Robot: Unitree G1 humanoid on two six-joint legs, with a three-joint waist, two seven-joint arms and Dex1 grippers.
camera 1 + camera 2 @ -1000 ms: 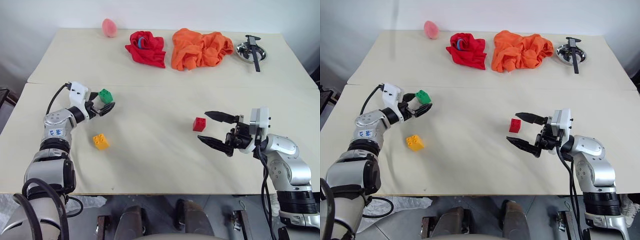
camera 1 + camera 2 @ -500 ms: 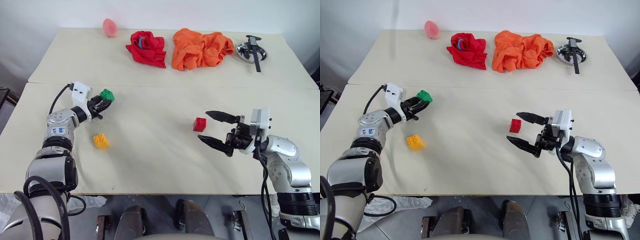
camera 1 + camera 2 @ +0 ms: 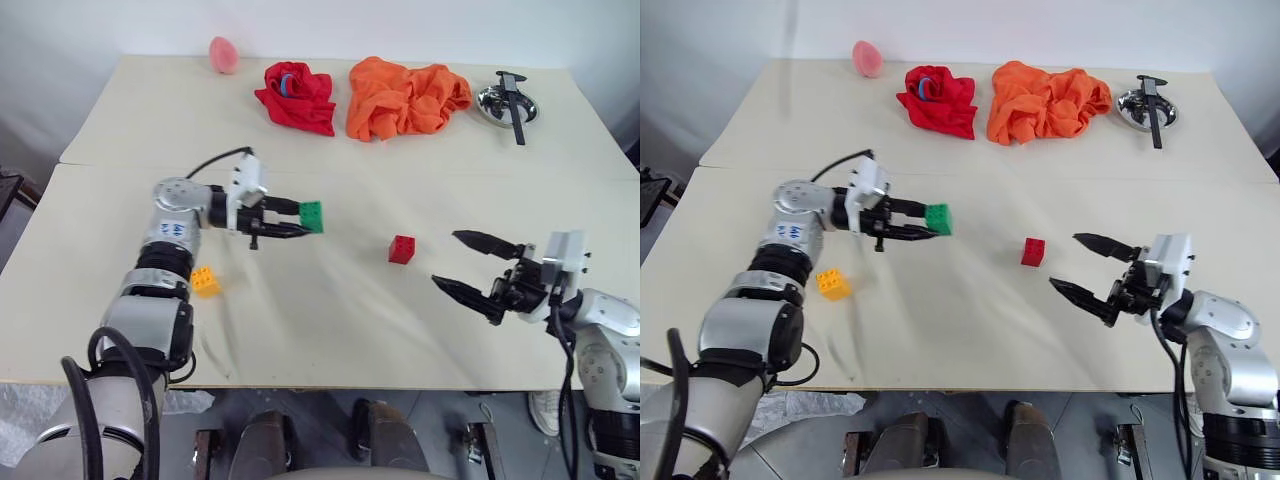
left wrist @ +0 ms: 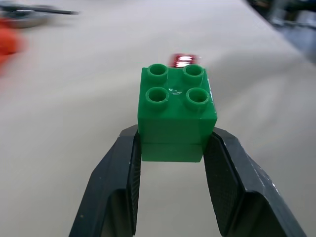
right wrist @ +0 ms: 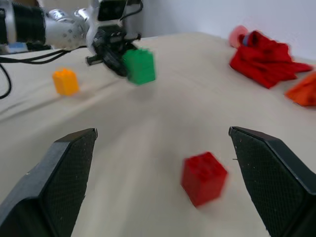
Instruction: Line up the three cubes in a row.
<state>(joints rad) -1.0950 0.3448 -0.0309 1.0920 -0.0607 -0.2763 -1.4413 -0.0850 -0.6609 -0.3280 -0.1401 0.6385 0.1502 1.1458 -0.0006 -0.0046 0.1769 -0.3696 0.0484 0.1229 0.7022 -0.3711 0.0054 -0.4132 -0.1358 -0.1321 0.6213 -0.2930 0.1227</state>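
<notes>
Two fingers (image 4: 121,190) pinch green cube (image 4: 175,108), seemingly above open table (image 3: 330,320).

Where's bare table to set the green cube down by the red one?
Bare table runs between the green cube in the left gripper and the red cube. The strip from the red cube to the open right gripper is tighter.

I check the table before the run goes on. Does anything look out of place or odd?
Nothing is spilled or damaged. The green cube is off the table, clamped in the left gripper; the red and yellow cubes sit upright, far apart.
</notes>
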